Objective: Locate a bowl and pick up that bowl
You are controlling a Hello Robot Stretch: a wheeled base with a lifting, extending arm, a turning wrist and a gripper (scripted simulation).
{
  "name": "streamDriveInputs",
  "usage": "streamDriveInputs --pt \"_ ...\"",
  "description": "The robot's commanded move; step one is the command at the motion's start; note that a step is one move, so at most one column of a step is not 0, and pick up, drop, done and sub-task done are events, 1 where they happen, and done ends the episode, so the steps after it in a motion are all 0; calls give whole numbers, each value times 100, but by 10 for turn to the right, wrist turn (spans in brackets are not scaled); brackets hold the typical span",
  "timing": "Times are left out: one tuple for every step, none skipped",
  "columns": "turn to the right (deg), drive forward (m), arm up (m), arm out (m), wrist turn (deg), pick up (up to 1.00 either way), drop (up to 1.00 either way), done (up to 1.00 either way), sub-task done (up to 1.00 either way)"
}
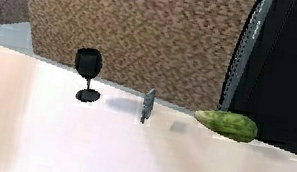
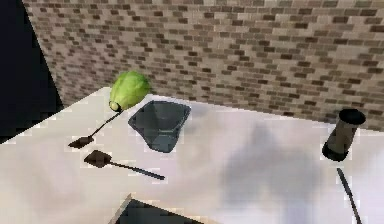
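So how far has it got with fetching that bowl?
Finding looks done: a dark grey bowl-like container stands on the pale counter beside a green lettuce, left of the middle of the arm side view. In hand, probably lining up with it. Left: the whole pickup, since the container rests on the counter, not lifted.

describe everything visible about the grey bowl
The bowl is dark grey with a squarish rim and rounded corners, narrowing toward its base, and looks glassy. It stands upright and looks empty on the pale counter, just right of the lettuce in the arm side view; whether they touch cannot be told.
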Motion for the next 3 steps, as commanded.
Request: streamDriveInputs --pt "0 0 38 0 0 0 0 0 0" --pt "0 0 0 22 0 0 0 0 0" --pt "0 0 0 0 450 0 0 0 0"
